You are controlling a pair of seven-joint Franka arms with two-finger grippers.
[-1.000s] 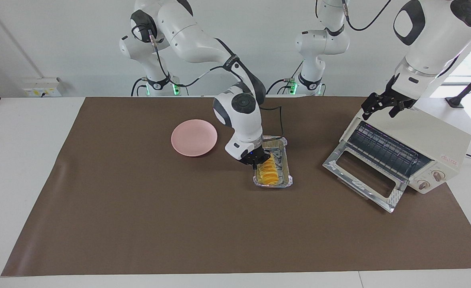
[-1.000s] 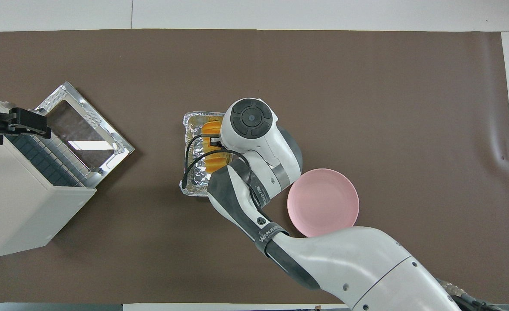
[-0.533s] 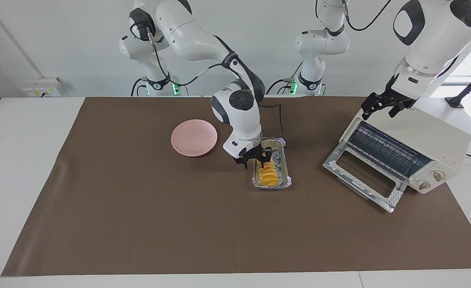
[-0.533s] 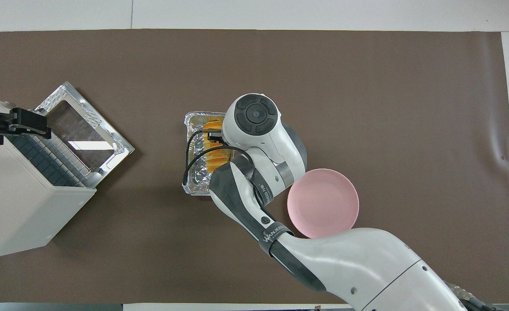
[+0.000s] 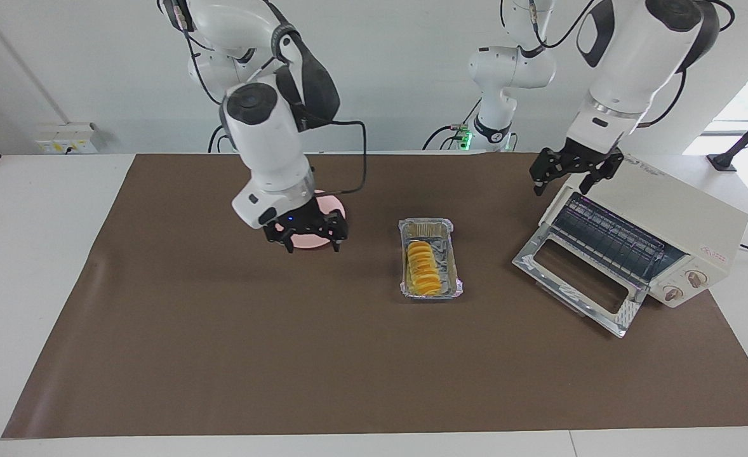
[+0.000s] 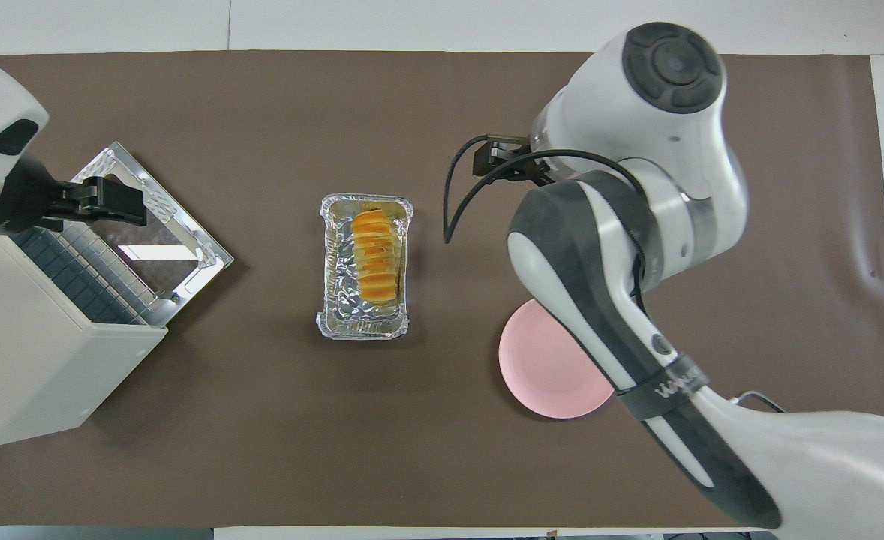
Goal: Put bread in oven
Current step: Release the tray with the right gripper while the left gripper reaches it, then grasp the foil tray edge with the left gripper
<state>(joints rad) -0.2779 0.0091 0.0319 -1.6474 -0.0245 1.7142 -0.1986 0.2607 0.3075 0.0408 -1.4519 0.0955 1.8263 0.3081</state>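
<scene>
Bread (image 5: 423,268) alone in foil tray (image 5: 453,279); right tool (image 5: 310,238) spread, empty, above bare mat.

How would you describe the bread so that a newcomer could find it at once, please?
Start at the cream-white oven with its door open, at the left arm's end of the brown mat. Beside it, toward the middle, sits a crinkled silver foil tray. The bread lies in it: a golden-yellow ridged loaf, unlike the bare pink plate.
</scene>
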